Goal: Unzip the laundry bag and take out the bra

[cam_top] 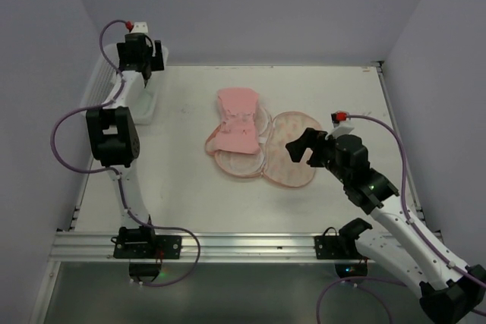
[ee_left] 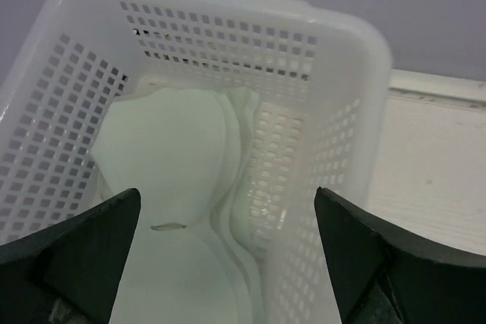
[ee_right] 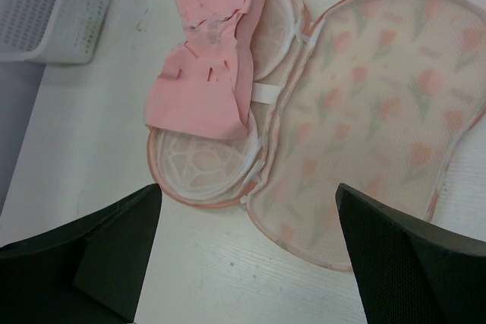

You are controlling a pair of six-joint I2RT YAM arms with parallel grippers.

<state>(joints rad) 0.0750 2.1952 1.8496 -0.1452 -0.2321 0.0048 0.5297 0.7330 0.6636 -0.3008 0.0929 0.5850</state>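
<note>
The laundry bag (cam_top: 291, 158) lies unzipped and flat mid-table, with the bra (cam_top: 237, 121) draped over its half nearer the left edge; only lifting it out is left, I judge. My right pincer (cam_top: 302, 146) hovers released over the other half, wrist tipped down, and must reach leftward to pinch fabric. My left pincer (ee_left: 228, 199), also released, hangs over the basket (ee_left: 357, 58) at the far-left corner.

The laundry bag (ee_right: 380, 111) lies opened flat on the worktop (ee_right: 91, 134) just ahead of our right gripper (ee_right: 247, 195): one half ahead to its right, the other ahead to its left. The bra (ee_right: 205, 73) lies on that left half, reaching past its far edge. Directly beneath our left gripper (ee_left: 228, 202) we find a basket (ee_left: 357, 43) with flat pieces (ee_left: 167, 157) lying in it, well apart from the bag.
</note>
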